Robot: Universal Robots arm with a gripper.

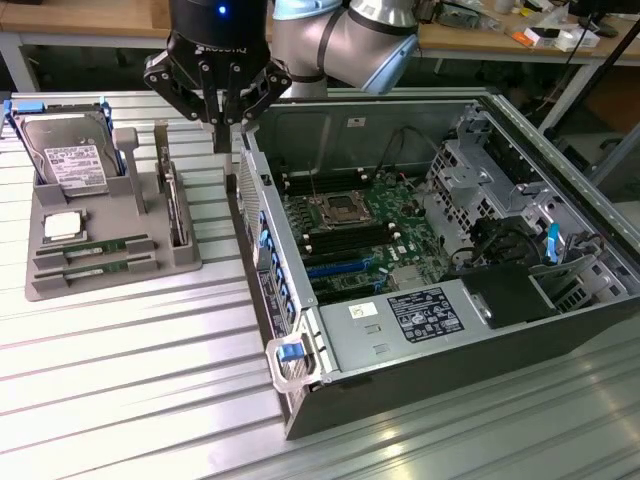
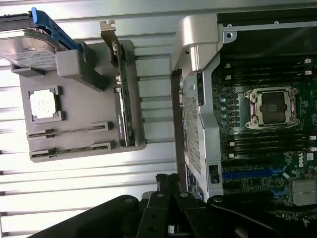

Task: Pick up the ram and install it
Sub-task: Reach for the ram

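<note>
Two ram sticks [image 1: 97, 246] lie edge-up in the long slots at the front of a grey holder tray [image 1: 110, 280] on the exterior view's left; in the wrist view they are thin strips [image 2: 67, 130] in the tray [image 2: 79, 109]. My black gripper [image 1: 224, 125] hangs above the gap between the tray and the open computer case [image 1: 300, 400], with its fingers pointing down. The fingertips [image 2: 167, 181] are together with nothing between them, well apart from the ram. The motherboard [image 1: 350, 225] with its CPU socket [image 2: 271, 106] and dark memory slots [image 2: 267, 144] lies open inside the case.
The tray also holds a silver hard drive [image 1: 68, 160] in a blue frame, a square CPU chip [image 1: 62, 225] and a green card [image 1: 178, 205] standing on edge. The case's side wall [image 2: 198, 114] rises close to the gripper. A ribbed metal table [image 1: 130, 380] lies underneath.
</note>
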